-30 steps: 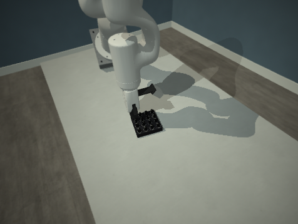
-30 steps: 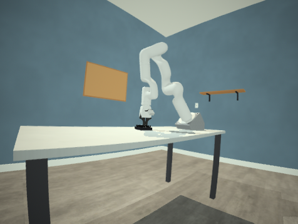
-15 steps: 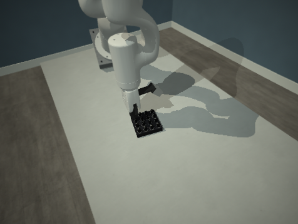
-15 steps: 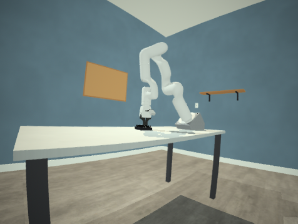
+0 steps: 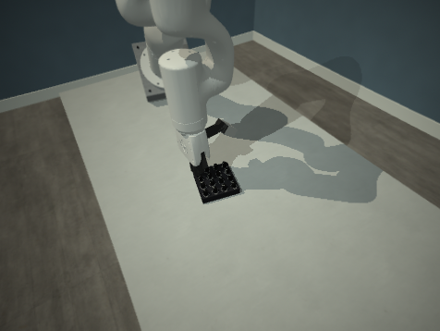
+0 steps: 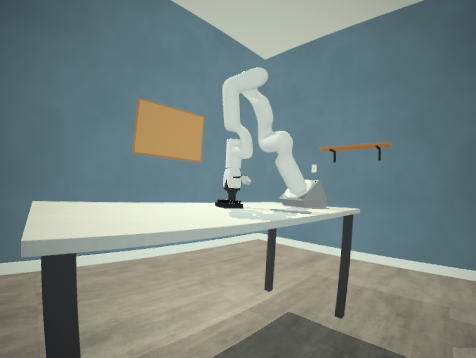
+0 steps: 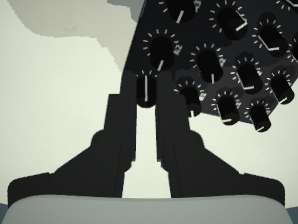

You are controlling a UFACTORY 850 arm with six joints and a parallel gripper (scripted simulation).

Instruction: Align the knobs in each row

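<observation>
On the left half of the wrist view lies the pale off-white table top [image 7: 53,96], crossed near the top by a grey shadow. At the centre, the two black fingers of the black two-finger gripper [image 7: 145,99] rise side by side with only a narrow slit between them. Clenched in that slit, at the fingertips, is a small black cylindrical knob with a white line down its side [image 7: 145,90]; the left finger presses its left flank and the right finger its right flank, so the gripper is grasping this knob. The knob stands at the corner of the flat black square knob box [image 7: 220,50] nearest the camera. The rest of the box spreads up and to the right of the fingers, turned at a slant, its other knobs ringed by white marks. Most of the printed names are too small to read.

In the top view the box [image 5: 229,190] rests flat on the table [image 5: 277,259], just in front of the white six-joint arm [image 5: 185,92], whose gripper [image 5: 198,163] comes straight down onto the box's far left corner.

In the exterior view the box [image 6: 229,204] sits towards the far end of the table [image 6: 125,225], with the gripper [image 6: 230,192] directly above it.
</observation>
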